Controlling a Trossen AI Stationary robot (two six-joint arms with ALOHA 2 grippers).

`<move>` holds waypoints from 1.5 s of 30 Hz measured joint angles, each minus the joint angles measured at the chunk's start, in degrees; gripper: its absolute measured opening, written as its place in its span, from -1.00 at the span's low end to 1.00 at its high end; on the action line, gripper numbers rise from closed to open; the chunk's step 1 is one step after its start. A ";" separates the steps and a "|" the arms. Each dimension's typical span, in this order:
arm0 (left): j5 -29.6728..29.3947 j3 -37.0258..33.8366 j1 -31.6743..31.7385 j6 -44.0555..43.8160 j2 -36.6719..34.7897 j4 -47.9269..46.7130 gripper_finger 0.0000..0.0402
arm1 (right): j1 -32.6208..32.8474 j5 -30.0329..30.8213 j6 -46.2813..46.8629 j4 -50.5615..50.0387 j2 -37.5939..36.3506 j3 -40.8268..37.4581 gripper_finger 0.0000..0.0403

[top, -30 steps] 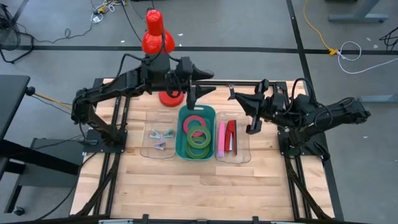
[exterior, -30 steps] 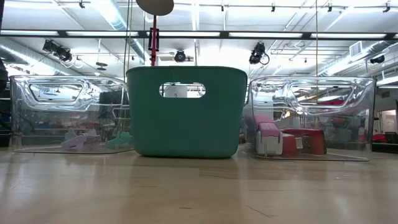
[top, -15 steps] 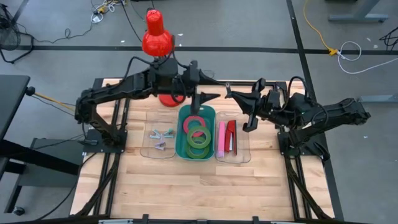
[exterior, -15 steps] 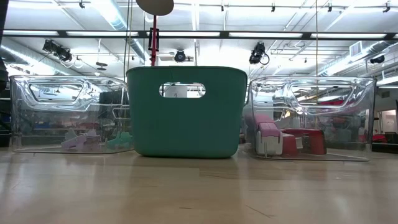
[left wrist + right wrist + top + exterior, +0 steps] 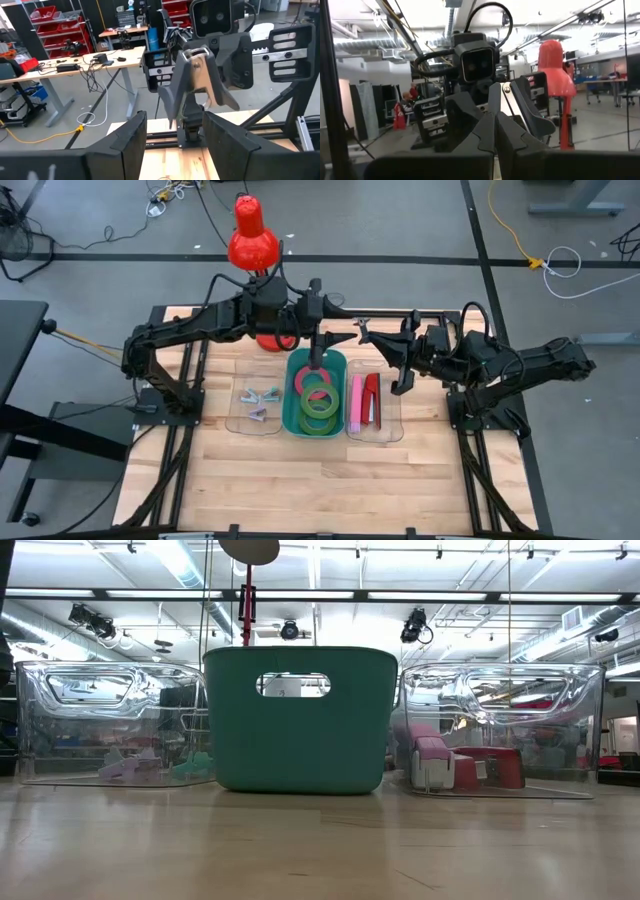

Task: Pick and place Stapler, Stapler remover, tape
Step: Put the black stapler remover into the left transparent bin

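Observation:
Three bins stand in a row mid-table. The left clear bin (image 5: 236,402) holds small staple removers (image 5: 260,394). A red tape roll (image 5: 314,379) and green tape rolls (image 5: 320,403) lie in the green bin (image 5: 300,730). The right clear bin (image 5: 394,412) holds a pink stapler (image 5: 355,402) and a red stapler (image 5: 371,398). My left gripper (image 5: 175,140) hangs open and empty above the green bin's far end (image 5: 342,328). My right gripper (image 5: 495,125) is shut on a grey staple remover, raised above the far end of the stapler bin (image 5: 366,332), facing the left one.
A red cone-topped stand (image 5: 252,235) rises at the table's far edge behind the left arm. Bare wood (image 5: 320,480) stretches from the bins to the near edge. Black frame rails run along both sides of the table.
My left gripper has gone a little toward the table's right, from beside the red stand to above the green bin's far end, and has rolled about its own axis. The bins and their contents have stayed put.

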 joint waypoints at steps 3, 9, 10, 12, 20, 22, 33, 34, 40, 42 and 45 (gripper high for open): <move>0.14 0.00 0.00 0.00 0.00 -0.12 -0.06 | 0.00 0.00 1.54 -0.72 0.00 -0.01 -0.99; 0.17 0.00 -0.07 -0.02 0.00 -0.16 -0.15 | 0.00 -1.61 3.02 -0.94 0.00 0.00 -0.99; 0.17 0.00 -0.07 -0.02 0.00 -0.18 -0.16 | 0.00 -1.92 3.29 -0.94 0.00 0.00 -0.99; 0.17 0.00 -0.07 -0.02 0.00 -0.18 -0.19 | 0.00 -1.94 3.32 -0.98 0.00 0.00 -0.99; 0.22 0.00 -0.07 -0.04 0.00 -0.20 -0.31 | 0.01 -1.95 3.48 -1.53 0.00 0.00 -0.99; 0.22 0.00 -0.07 -0.02 0.00 -0.20 -0.36 | 0.01 -1.95 3.48 -1.56 0.00 0.00 -0.99; 0.24 0.00 -0.04 0.01 -0.02 -1.45 -0.60 | 0.00 -1.95 3.30 -1.66 0.00 0.00 -0.99; 0.24 0.00 -0.04 0.00 -0.02 -1.45 -0.62 | 0.00 -1.95 3.31 -1.81 0.00 0.00 -0.99; 0.26 0.00 -0.04 0.02 -0.02 -1.49 -0.77 | 0.00 -1.92 3.34 -1.97 0.00 0.00 -0.99; 0.28 0.00 -0.04 0.04 -0.02 -1.54 -0.83 | 0.00 -1.92 3.34 -1.99 0.00 0.00 -0.99; 0.31 0.00 -0.04 0.06 -0.06 -2.01 -0.91 | 0.00 -1.92 3.38 -2.12 0.00 0.00 -0.99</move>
